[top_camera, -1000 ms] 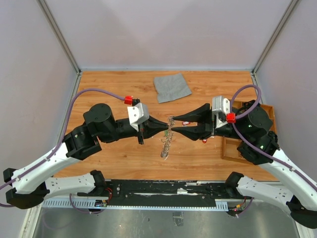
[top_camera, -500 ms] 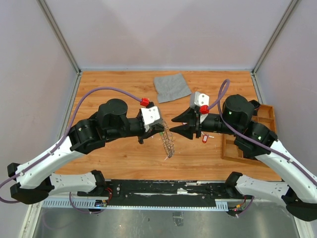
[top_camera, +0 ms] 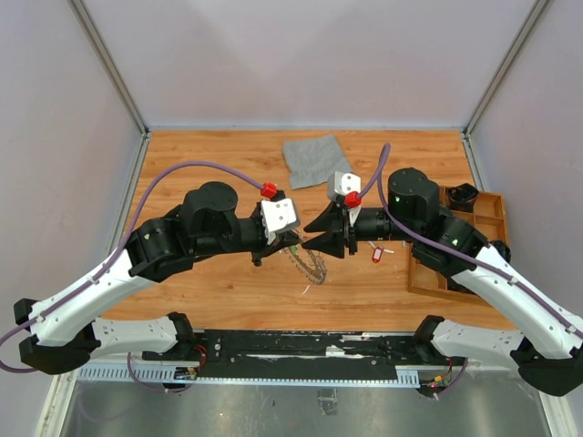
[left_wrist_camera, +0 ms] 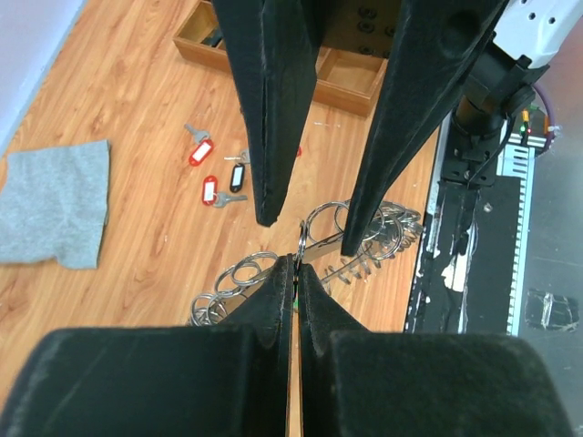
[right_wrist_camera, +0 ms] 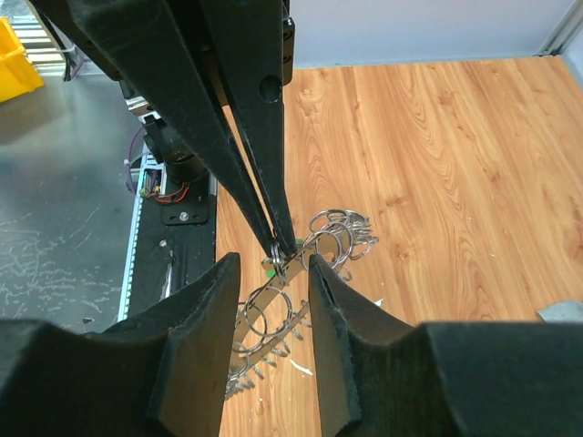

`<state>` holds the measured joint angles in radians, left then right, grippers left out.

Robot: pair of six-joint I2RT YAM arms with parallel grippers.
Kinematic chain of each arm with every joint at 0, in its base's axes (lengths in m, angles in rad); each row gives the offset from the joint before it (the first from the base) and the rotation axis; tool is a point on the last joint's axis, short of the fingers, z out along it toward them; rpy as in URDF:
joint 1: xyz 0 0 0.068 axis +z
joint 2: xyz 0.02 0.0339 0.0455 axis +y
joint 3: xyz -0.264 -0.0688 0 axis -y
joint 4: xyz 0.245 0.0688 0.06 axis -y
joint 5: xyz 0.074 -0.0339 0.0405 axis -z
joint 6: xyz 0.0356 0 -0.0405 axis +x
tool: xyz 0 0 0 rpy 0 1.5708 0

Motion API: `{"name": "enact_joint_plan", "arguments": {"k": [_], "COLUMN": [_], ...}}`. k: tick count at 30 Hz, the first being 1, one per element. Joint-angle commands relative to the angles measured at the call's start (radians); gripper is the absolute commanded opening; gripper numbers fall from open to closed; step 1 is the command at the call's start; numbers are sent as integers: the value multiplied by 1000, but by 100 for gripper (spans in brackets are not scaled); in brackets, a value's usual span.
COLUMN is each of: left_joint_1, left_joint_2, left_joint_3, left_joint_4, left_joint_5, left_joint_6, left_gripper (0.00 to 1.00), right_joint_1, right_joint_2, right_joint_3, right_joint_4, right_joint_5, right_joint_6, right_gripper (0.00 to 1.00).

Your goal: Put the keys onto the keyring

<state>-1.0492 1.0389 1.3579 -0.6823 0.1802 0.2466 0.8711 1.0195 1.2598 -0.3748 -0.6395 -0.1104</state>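
A: Top view?
B: The left tool point(top_camera: 291, 241) is pinching the keyring point(top_camera: 312, 262) over the worktop point(top_camera: 200, 164). The right tool point(top_camera: 306, 236), at its 3 o'clock, is gaping open.
A: Left wrist?
B: The keys point(left_wrist_camera: 210, 189) are lying at 10 o'clock, tags unreadable.
A: Right wrist?
B: Its fingers point(right_wrist_camera: 196, 328) are straddling the ring.

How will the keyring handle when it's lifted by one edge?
Probably stiff: pinched at its rim by the left gripper, the keyring holds its curve. Its small loops likely dangle and snag. Thin bare metal could swivel in that pinch.

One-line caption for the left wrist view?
Left gripper shut on the keyring, open right gripper straddling it; tagged keys lie beyond.
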Motion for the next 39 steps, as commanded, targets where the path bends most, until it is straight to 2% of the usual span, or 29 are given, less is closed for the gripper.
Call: {"name": "enact_joint_plan", "arguments": {"k": [1, 5, 11, 13, 16, 22, 25, 35, 39], "left_joint_1": [2, 2, 2, 2, 2, 3, 2, 2, 2], "left_joint_2": [1, 0, -2, -3, -9, -45, -70, -155, -154], "left_joint_3": [46, 46, 44, 46, 46, 27, 6, -90, -90], "left_joint_4": [30, 29, 25, 24, 30, 82, 135, 313, 319], "left_joint_5": [23, 35, 32, 26, 20, 27, 44, 60, 79], "left_joint_6": [8, 7, 5, 4, -3, -34, -61, -144, -144], "left_gripper": [1, 1, 1, 0, 1, 23, 29, 31, 31], "right_joint_1": [15, 14, 14, 14, 15, 16, 16, 16, 16], "right_joint_2": [18, 26, 25, 18, 3, -53, -81, -106, -106], "right_joint_3": [17, 14, 14, 17, 12, -19, -35, -58, -63], "right_joint_4": [43, 47, 46, 48, 54, 132, 200, 306, 330], "right_joint_5": [-51, -56, -62, -68, -70, -56, -67, -87, -91], "right_joint_6": [-12, -14, -15, -14, -14, 10, 42, 98, 109], "right_gripper": [36, 33, 5, 1, 1, 1, 1, 1, 1]}}
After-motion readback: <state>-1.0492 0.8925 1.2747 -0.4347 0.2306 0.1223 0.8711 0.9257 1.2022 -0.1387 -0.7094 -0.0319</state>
